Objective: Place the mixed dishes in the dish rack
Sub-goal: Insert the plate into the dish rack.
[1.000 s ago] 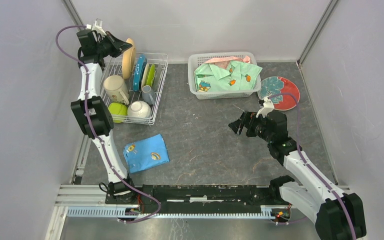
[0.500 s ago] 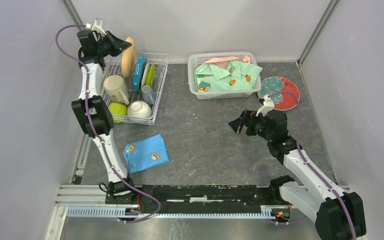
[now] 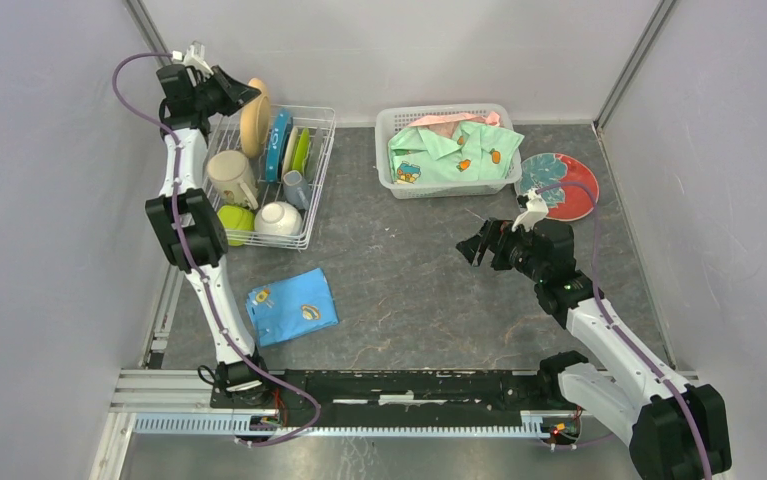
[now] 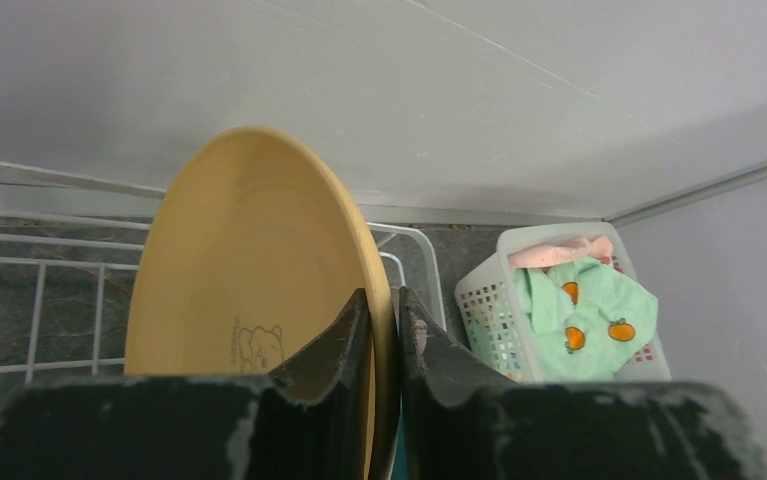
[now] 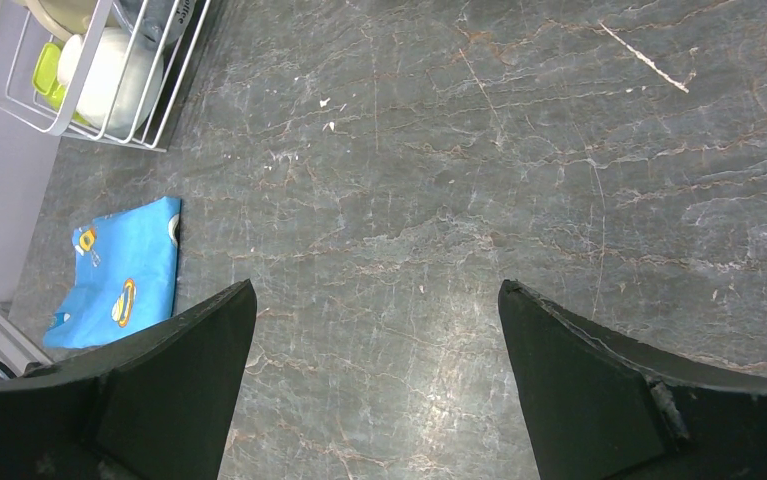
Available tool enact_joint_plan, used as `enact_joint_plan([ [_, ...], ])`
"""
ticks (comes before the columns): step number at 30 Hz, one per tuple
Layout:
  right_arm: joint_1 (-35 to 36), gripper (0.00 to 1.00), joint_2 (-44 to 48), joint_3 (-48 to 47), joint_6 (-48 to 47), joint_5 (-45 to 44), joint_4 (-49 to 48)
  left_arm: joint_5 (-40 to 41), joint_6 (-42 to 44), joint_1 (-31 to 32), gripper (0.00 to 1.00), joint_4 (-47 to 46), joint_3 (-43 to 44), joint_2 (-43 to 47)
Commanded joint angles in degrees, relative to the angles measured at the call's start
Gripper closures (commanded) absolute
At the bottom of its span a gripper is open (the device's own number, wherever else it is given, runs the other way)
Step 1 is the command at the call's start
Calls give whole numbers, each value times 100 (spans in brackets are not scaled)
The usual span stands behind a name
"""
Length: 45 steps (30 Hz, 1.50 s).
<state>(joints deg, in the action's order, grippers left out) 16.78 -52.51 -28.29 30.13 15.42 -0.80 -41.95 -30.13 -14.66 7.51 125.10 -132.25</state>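
Rim of upright cream plate (image 4: 249,270), in dish rack (image 3: 314,190), between left jaws, grip cannot tell; right jaws wide apart.

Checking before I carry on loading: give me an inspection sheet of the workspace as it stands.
Surface: dark marbled table top, few pale flecks.
Job's things: white wire dish rack holds beige mug, blue plate, lime-green plate, white bowl; round cream plate upright over its far end; red round plate with teal leaf lies outside, far right.
Clutter: folded blue cloth; white latticed basket of green clothing.
Grippers: left gripper straddles the cream plate's rim, grip unclear; right gripper open, empty.
Cables: purple cable along each arm, no snag seen.
Surroundings: plain grey walls; nothing else seen.
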Motion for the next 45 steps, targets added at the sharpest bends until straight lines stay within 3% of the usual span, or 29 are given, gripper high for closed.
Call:
enact_joint_plan([
  [1,14,2,21,-264,-23,-39,-131,190,367,29,76,134,85,-226],
  [3,18,2,21,-256,-20,-39,-131,185,367,31,71,114,94,-240],
  [11,19,2,-7,-203,24,-4,-175,40,341,31,70,58,103,-234],
  [20,19,2,-6,-218,24,59,-177,-82,387,34,97,43,208,43],
  [29,19,2,55,-235,54,66,-164,-206,-217,83,98,-388,283,533],
  [45,14,2,42,-422,141,-17,-44,-144,-59,120,98,-22,205,911],
])
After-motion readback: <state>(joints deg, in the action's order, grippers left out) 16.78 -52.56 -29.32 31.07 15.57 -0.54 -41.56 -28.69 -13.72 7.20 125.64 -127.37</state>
